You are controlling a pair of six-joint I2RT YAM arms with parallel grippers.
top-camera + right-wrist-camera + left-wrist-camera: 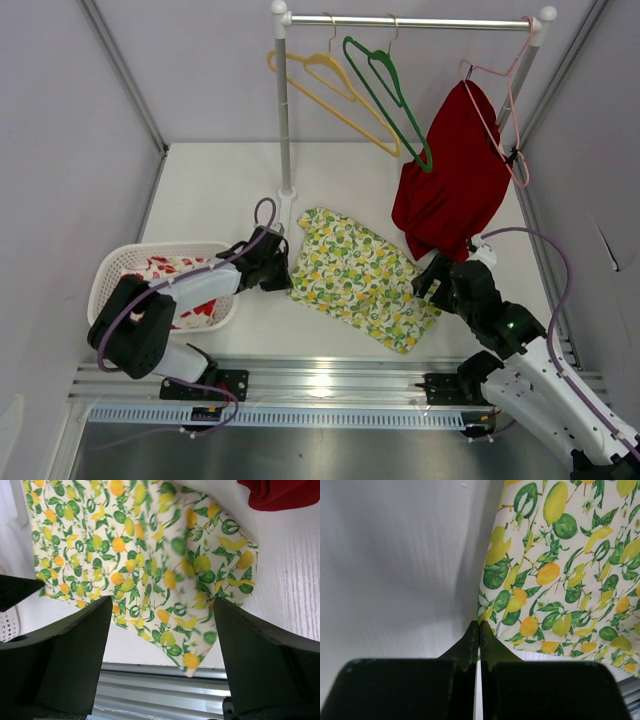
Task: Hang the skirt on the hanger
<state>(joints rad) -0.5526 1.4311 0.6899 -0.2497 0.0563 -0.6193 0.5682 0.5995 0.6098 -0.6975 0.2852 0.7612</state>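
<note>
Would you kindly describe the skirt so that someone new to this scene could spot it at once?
Find the clothes rail at the back of the white table. Spread in front of it lies the skirt. It alone bears yellow lemons and green leaves; the garment hanging nearby is plain red.

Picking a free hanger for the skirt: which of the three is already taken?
The pink hanger, rightmost on the rail: a red garment hangs on it; the yellow hanger and green hanger are bare.

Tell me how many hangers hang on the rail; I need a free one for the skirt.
3: yellow hanger leftmost, green hanger in the middle, pink hanger rightmost, holding a red garment.
</note>
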